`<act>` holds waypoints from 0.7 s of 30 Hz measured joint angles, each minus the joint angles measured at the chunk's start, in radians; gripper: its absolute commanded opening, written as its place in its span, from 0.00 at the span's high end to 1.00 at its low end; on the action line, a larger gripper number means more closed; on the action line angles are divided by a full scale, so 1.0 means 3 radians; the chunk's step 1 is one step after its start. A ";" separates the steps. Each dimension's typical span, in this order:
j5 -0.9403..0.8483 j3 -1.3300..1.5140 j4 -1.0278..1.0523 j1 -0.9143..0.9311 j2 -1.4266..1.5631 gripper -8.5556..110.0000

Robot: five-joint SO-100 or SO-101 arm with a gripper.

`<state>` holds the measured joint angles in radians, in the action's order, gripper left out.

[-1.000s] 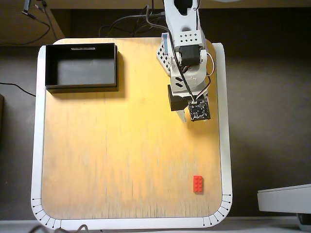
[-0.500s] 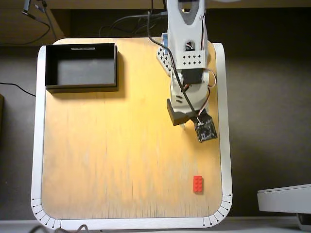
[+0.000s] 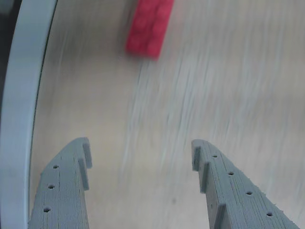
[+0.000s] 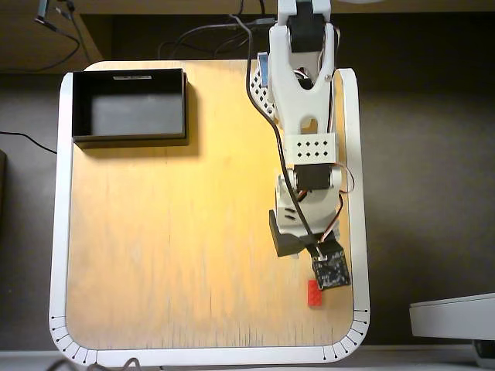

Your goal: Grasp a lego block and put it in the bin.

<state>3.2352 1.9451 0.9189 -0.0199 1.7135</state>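
1. Two task things lay on the pale wooden tabletop point(image 4: 178, 232) in the overhead view, well apart from each other: the bin point(image 4: 129, 106) at the far left corner and the lego block point(image 4: 314, 294) near the right edge, close to the near end.
2. At the left, the bin sat square to the tabletop's edges, a black tray with low walls and a dark grey floor; nothing showed inside it.
3. A white band point(image 4: 56, 232) ran along the tabletop's left side and around its rounded near corners; in the wrist view the same band point(image 3: 19, 114) curved down the left edge of the picture.
4. Further right in the overhead view, the white arm point(image 4: 305, 100) reached from the far edge toward the near end along the right side, with a black cable point(image 4: 263, 116) trailing down its left flank.
5. At the arm's near end a small dark circuit board point(image 4: 331, 267) partly covered the lego block, but most of the brick showed red beside and below it.
6. In the wrist view, the jaws stood released, with two grey fingers point(image 3: 64, 191) rising from the bottom edge, a wide gap of bare wood between them, and nothing held.
7. The lego block point(image 3: 149, 26) in that view lay ahead of the fingertips at the top of the picture, blurred, tilted slightly, and apart from both fingers.
8. At the far right of the overhead view, beyond the tabletop, a grey-white object point(image 4: 452, 315) lay on the dark surface.
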 measured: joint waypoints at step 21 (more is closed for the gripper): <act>-0.0302 -0.0240 -0.0271 -0.0046 -0.0332 0.75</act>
<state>3.1447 1.8730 0.8376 -0.0337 1.6137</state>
